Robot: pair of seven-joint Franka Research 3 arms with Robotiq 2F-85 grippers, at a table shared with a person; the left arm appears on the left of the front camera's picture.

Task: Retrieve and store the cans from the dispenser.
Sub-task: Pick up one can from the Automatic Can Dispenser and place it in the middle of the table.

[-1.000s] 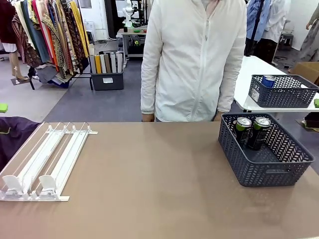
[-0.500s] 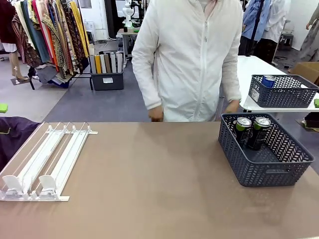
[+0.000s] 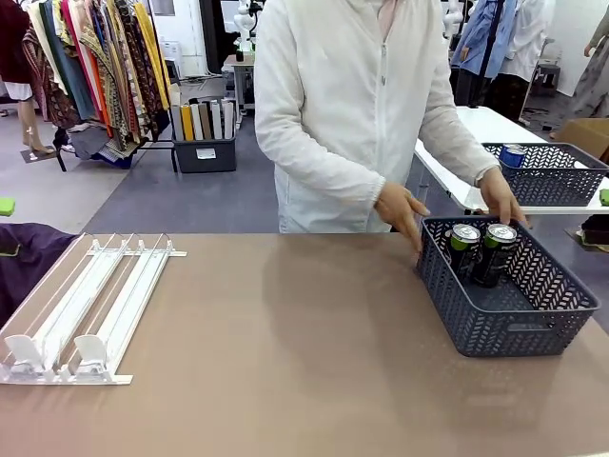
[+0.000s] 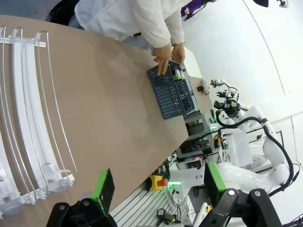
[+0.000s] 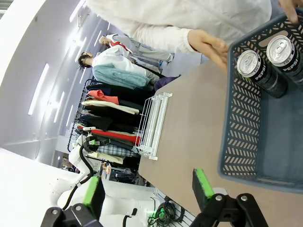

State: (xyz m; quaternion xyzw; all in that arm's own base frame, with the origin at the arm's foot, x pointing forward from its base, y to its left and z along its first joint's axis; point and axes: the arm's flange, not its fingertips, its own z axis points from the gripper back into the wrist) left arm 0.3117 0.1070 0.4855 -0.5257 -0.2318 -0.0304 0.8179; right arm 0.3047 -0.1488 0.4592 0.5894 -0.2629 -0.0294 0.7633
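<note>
Right claw [image 5: 147, 189] gapes well clear of two dark, silver-topped cans [image 5: 265, 61] in basket [image 5: 246, 142].

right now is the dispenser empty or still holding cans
Empty: the dispenser has bare white lanes, and two cans stand upright in the grey basket.

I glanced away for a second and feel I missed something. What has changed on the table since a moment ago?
The person leaned toward the basket and brought both hands, which hung at their sides, to its far rim: one hand at the corner, the other hand by the two dark cans. Basket, cans and the empty dispenser stayed put.
</note>
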